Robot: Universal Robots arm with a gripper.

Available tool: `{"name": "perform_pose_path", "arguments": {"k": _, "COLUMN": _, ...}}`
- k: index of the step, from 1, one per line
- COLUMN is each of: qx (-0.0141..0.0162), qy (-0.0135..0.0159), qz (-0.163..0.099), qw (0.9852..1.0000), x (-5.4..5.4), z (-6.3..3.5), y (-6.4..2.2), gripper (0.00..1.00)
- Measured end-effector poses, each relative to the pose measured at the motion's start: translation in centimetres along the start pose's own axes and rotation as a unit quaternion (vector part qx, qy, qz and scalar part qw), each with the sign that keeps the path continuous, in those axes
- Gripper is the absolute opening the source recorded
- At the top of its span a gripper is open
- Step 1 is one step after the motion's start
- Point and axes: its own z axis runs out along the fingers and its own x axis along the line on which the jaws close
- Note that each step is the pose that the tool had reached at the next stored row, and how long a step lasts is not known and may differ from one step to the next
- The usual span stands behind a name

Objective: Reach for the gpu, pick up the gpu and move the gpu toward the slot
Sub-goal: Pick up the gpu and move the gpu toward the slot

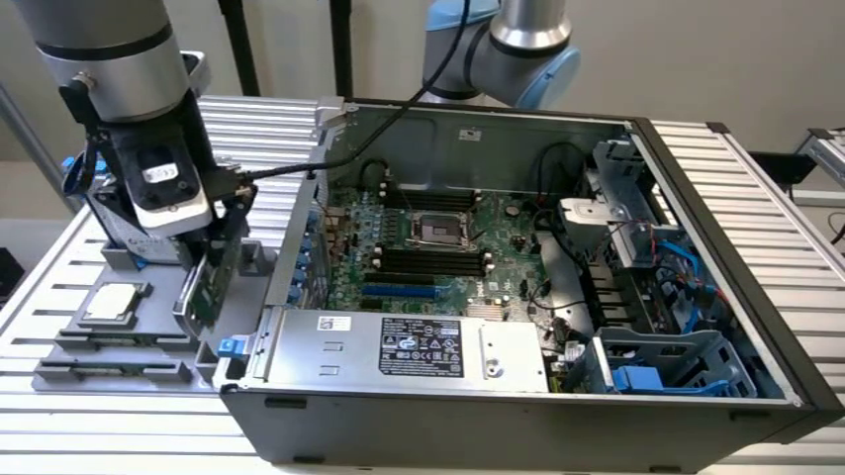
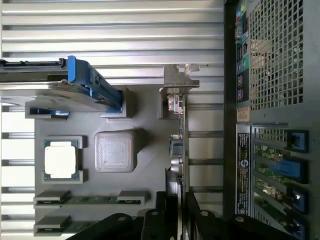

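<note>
Black fingers (image 2: 161, 212) of the gripper (image 2: 181, 212) are closed against both faces of the gpu (image 2: 180, 142), which appears edge-on as a thin dark card with its silver bracket (image 2: 177, 85) at the far end. In the exterior view the gripper (image 1: 222, 242) hangs at the left of the frame over the gpu (image 1: 201, 297), which stands upright on its edge in a gray fixture tray (image 1: 145, 341). The tray lies on the slatted metal table (image 1: 79, 435), just beside the outer wall of the open computer case (image 1: 528, 406). A square silver cpu chip (image 1: 113, 302) sits in the same tray, farther toward the frame's left edge. Inside the case, at mid-frame, the motherboard (image 1: 436, 247) lies flat, with a blue slot (image 1: 400, 291) well apart from the card.
</note>
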Motion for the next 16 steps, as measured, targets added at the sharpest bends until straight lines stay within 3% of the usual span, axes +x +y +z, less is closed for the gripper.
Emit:
{"name": "perform_pose_path", "arguments": {"k": 12, "qx": 0.0000, "qy": 0.0000, "qz": 0.000, "qw": 1.0000, "x": -0.1, "z": -5.48, "y": 0.06, "gripper": 0.26}}
{"name": "perform_pose_path", "arguments": {"k": 16, "qx": 0.0000, "qy": 0.0000, "qz": -0.001, "qw": 1.0000, "x": -0.7, "z": -7.29, "y": -0.01, "gripper": 0.26}}
